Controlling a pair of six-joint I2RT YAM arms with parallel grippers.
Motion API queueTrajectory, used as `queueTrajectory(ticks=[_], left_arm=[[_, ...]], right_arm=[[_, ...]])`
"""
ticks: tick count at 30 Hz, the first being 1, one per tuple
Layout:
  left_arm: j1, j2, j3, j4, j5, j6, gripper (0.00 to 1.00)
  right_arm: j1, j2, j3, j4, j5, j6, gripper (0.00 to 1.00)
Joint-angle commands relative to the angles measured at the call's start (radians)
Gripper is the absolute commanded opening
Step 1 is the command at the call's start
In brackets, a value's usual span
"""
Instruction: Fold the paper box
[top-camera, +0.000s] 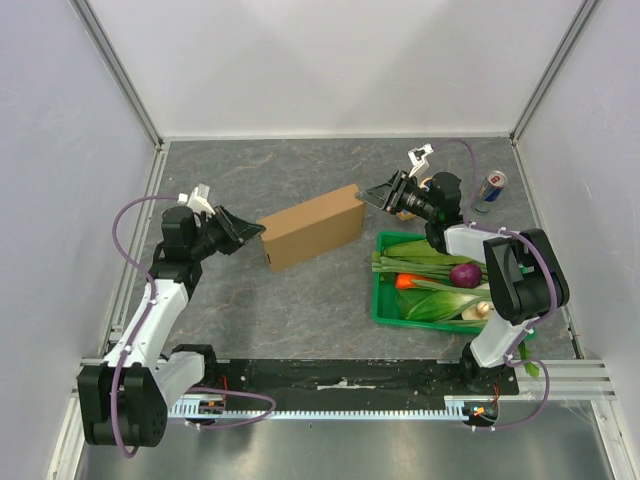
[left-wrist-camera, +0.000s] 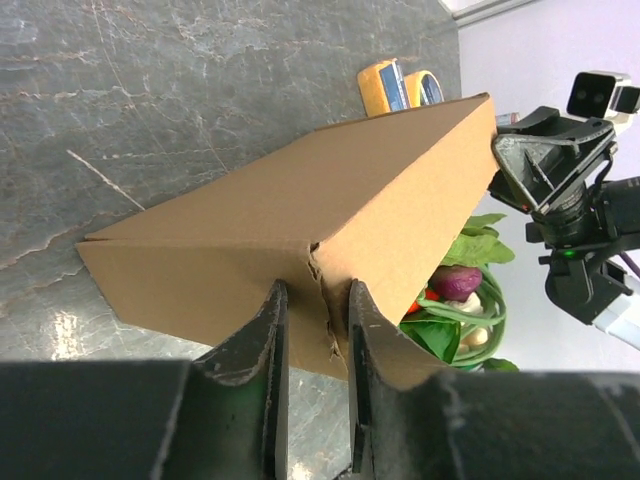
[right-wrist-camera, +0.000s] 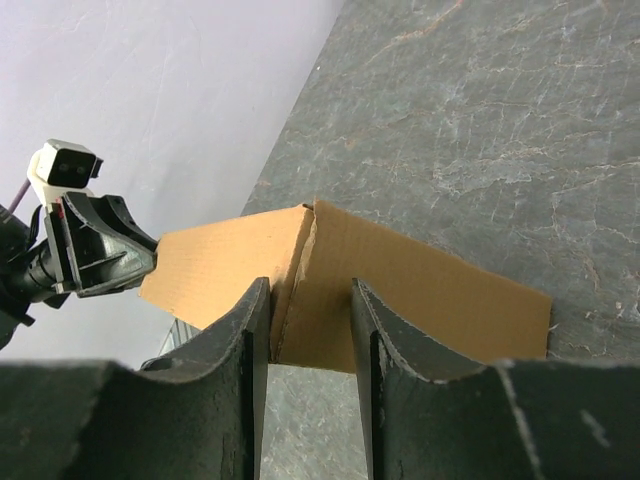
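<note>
Paper box (top-camera: 312, 226), plain brown corrugated cardboard, lay folded shut as a long closed block on the dark grey stone-patterned surface (top-camera: 280, 310). It sat at a slant, its left end nearer the arm bases than its right end. Each of its short ends showed a seam where the cardboard panels met, slightly creased at the left one.

At the left end of the paper box, the left gripper (left-wrist-camera: 315, 290) was clenched on the corner seam. Its two fingers (left-wrist-camera: 268, 345) stood close together with cardboard filling the narrow gap between them. In the overhead view its tips met that end of the box.

At the right end, the right gripper (right-wrist-camera: 310, 285) reached in from the right and straddled the corner seam, one finger (right-wrist-camera: 250, 330) on each side of the cardboard. I could not tell whether it was clamped on the box or only standing around it.

Just beside the box's right end, on its near side, sat a green crate (top-camera: 378, 296) holding leafy greens and a purple onion (top-camera: 465, 273). Beyond the box's right end, past the right gripper, a drink can (top-camera: 490, 188) stood upright. A yellow-and-blue item (left-wrist-camera: 400, 88) lay just behind the box's far right corner, seen from the left wrist.
</note>
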Motion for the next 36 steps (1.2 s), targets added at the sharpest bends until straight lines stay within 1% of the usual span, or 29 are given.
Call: queueTrajectory(ticks=[1, 2, 6, 9, 11, 12, 14, 15, 17, 18, 20, 21, 24, 25, 28, 31, 33, 36], left_arm=[[0.003, 0.019, -0.015, -0.191, -0.186, 0.174, 0.13], [0.005, 0.007, -0.005, -0.205, -0.204, 0.177, 0.11], [0.012, -0.019, 0.027, -0.225, -0.286, 0.212, 0.09], [0.015, -0.015, 0.051, -0.234, -0.339, 0.232, 0.05], [0.015, -0.013, 0.05, -0.231, -0.355, 0.221, 0.05], [0.047, -0.012, 0.047, -0.234, -0.364, 0.212, 0.05], [0.061, -0.016, 0.038, -0.251, -0.375, 0.175, 0.05], [0.072, -0.022, 0.035, -0.264, -0.402, 0.163, 0.03], [0.08, -0.067, 0.016, -0.309, -0.425, 0.137, 0.02], [0.083, -0.093, 0.008, -0.324, -0.444, 0.128, 0.02], [0.083, -0.172, -0.036, -0.344, -0.447, 0.1, 0.04], [0.084, -0.2, -0.051, -0.352, -0.447, 0.083, 0.06], [0.084, -0.295, -0.102, -0.39, -0.433, 0.007, 0.17], [0.083, -0.315, -0.12, -0.403, -0.432, -0.018, 0.28], [0.086, -0.363, -0.143, -0.406, -0.456, -0.03, 0.46], [0.084, -0.335, -0.131, -0.386, -0.473, -0.03, 0.52], [0.086, -0.279, -0.101, -0.371, -0.464, -0.027, 0.57], [0.088, -0.213, -0.039, -0.367, -0.429, -0.004, 0.6]], right_arm=[[0.032, 0.047, -0.119, -0.177, 0.043, -0.113, 0.22], [0.039, 0.04, -0.144, -0.173, 0.046, -0.113, 0.21], [0.074, 0.008, -0.207, -0.142, 0.054, -0.12, 0.19], [0.126, 0.006, -0.248, -0.101, 0.065, -0.122, 0.18], [0.16, 0.006, -0.288, -0.071, 0.081, -0.113, 0.17], [0.169, 0.012, -0.297, -0.042, 0.083, -0.107, 0.17], [0.187, 0.009, -0.336, -0.01, 0.08, -0.097, 0.16], [0.194, -0.006, -0.348, -0.002, 0.083, -0.105, 0.16], [0.209, -0.028, -0.38, -0.027, 0.098, -0.149, 0.16], [0.215, -0.054, -0.388, -0.071, 0.107, -0.163, 0.16], [0.235, -0.078, -0.412, -0.097, 0.118, -0.185, 0.17], [0.241, -0.103, -0.422, -0.116, 0.123, -0.195, 0.17], [0.269, -0.138, -0.455, -0.145, 0.132, -0.208, 0.18], [0.269, -0.146, -0.475, -0.148, 0.138, -0.208, 0.19], [0.273, -0.152, -0.488, -0.146, 0.14, -0.202, 0.22], [0.273, -0.12, -0.463, -0.133, 0.132, -0.185, 0.26], [0.273, -0.1, -0.422, -0.143, 0.131, -0.18, 0.29], [0.273, -0.109, -0.362, -0.212, 0.138, -0.202, 0.33]])
